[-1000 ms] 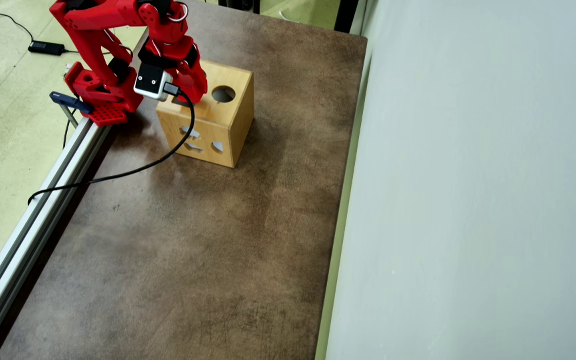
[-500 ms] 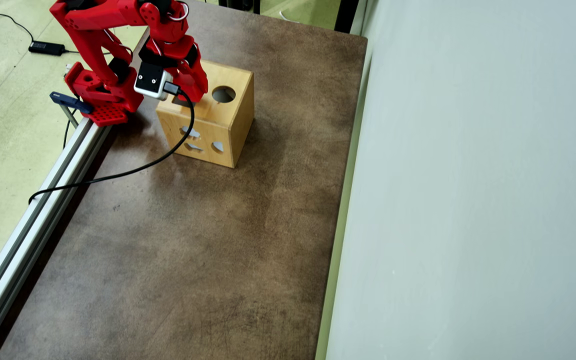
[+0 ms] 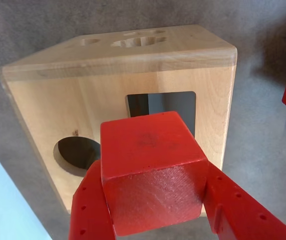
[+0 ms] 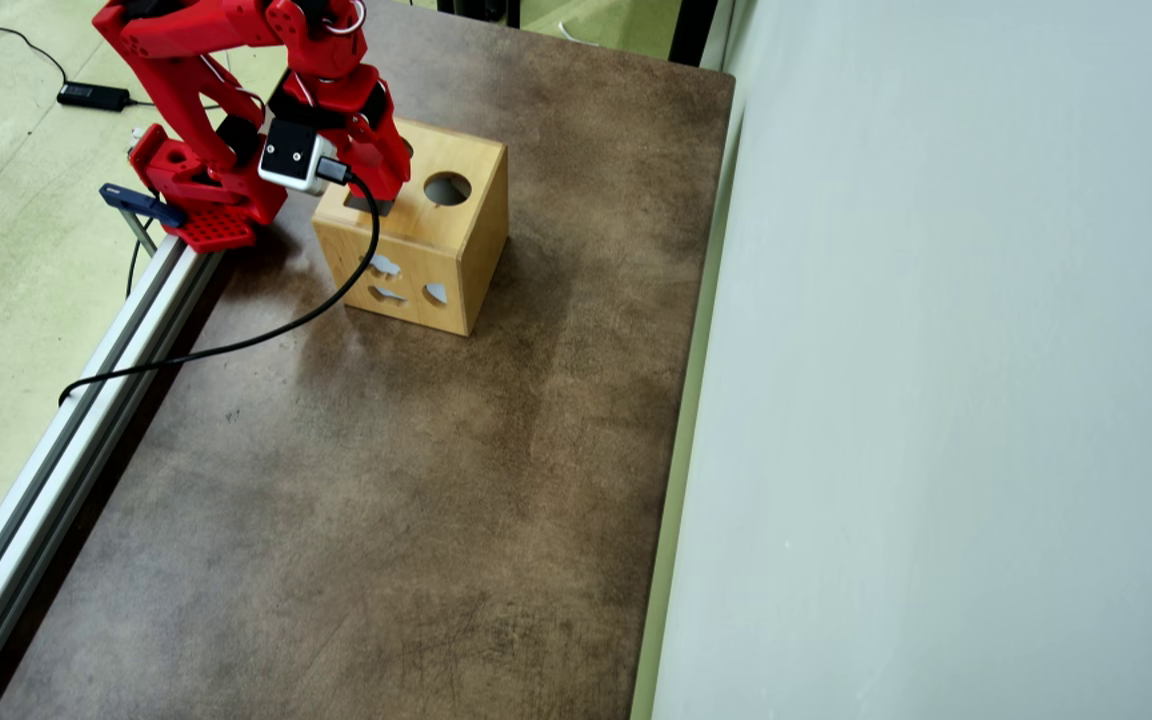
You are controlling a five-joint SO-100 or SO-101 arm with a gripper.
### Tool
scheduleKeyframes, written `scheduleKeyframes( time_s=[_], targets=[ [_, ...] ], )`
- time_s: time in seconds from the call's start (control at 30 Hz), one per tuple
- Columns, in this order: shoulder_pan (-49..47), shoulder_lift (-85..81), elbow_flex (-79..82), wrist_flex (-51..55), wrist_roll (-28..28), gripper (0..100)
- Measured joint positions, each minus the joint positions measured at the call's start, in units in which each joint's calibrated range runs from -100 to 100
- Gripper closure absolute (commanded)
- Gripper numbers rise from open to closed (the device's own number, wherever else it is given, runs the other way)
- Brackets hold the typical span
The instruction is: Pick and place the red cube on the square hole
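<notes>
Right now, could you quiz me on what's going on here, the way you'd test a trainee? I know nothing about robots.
1. True or false: the red cube is lying loose on the table.
2. Which opening in the wooden box shows just behind the cube in the wrist view: A round hole, B square hole, C side cut-outs?
3. Fill in: the gripper is shut on the ____.

Key: 1 false, it is clamped between the gripper's fingers above the box. 2 B. 3 red cube.
</notes>
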State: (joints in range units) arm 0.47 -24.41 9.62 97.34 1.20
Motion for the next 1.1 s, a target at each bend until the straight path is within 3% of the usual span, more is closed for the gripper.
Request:
scheduleKeyframes(
  time_s=[1.1],
  targets=[
    [0.00, -1.27, 3.79, 0.00, 0.00, 93]
  ],
)
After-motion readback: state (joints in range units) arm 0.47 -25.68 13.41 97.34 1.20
